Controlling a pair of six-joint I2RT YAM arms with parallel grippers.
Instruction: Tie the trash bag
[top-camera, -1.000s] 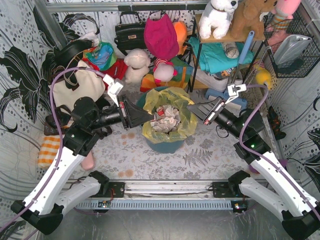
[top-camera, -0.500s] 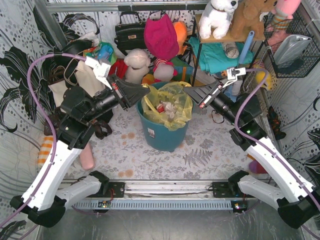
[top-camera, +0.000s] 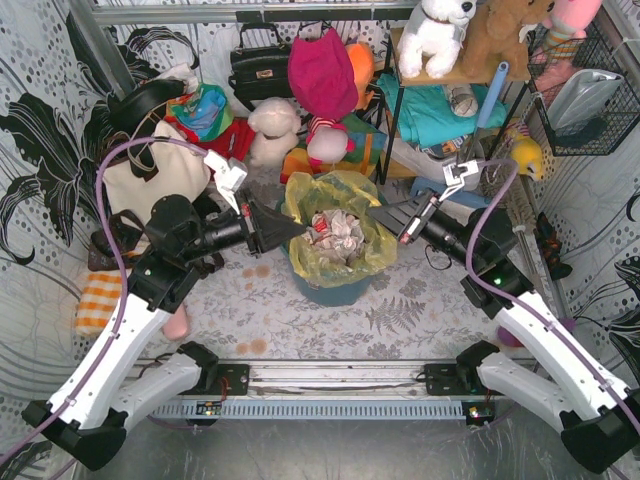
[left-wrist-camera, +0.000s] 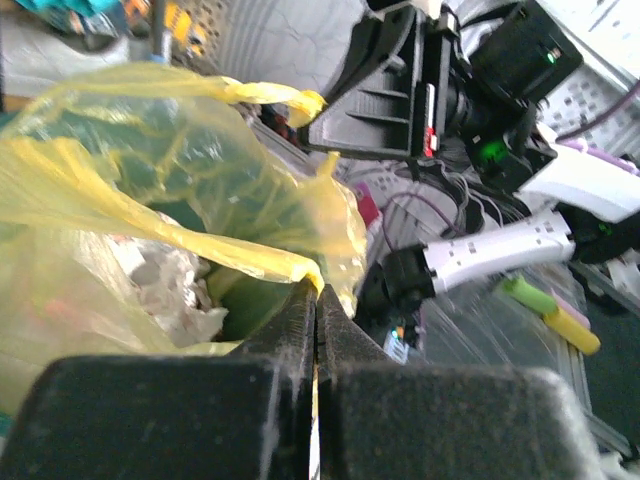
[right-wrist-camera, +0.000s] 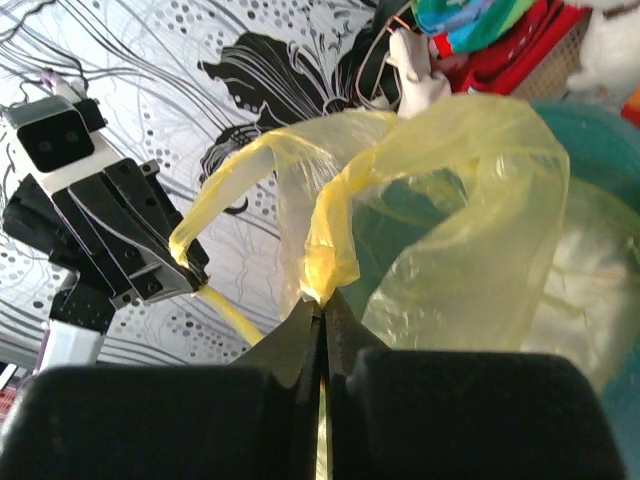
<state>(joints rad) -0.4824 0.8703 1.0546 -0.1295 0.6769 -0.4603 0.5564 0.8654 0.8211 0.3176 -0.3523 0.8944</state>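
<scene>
The yellow-green trash bag (top-camera: 338, 240) sits in a teal bucket (top-camera: 330, 291) at mid-table, with crumpled white-and-red paper (top-camera: 333, 232) showing in its mouth. My left gripper (top-camera: 300, 232) is at the bag's left rim, shut on a twisted strip of its edge (left-wrist-camera: 250, 262). My right gripper (top-camera: 376, 214) is at the right rim, shut on a gathered yellow tuft (right-wrist-camera: 330, 250). In the left wrist view my left gripper (left-wrist-camera: 318, 288) pinches the plastic, and the right gripper (left-wrist-camera: 375, 95) shows opposite. In the right wrist view my right gripper (right-wrist-camera: 323, 298) faces the left gripper (right-wrist-camera: 185, 265).
A cream tote bag (top-camera: 150, 175) and a black handbag (top-camera: 262, 65) stand behind the left arm. Plush toys (top-camera: 275, 130) crowd the back, with a metal shelf (top-camera: 450, 100) and a wire basket (top-camera: 585, 95) at the right. An orange striped cloth (top-camera: 97, 300) lies at the left.
Both arms rose, pulling the bag's edges up and back half a second ago, then came down again. The right gripper still holds the bag's rim, as it did a second ago.
</scene>
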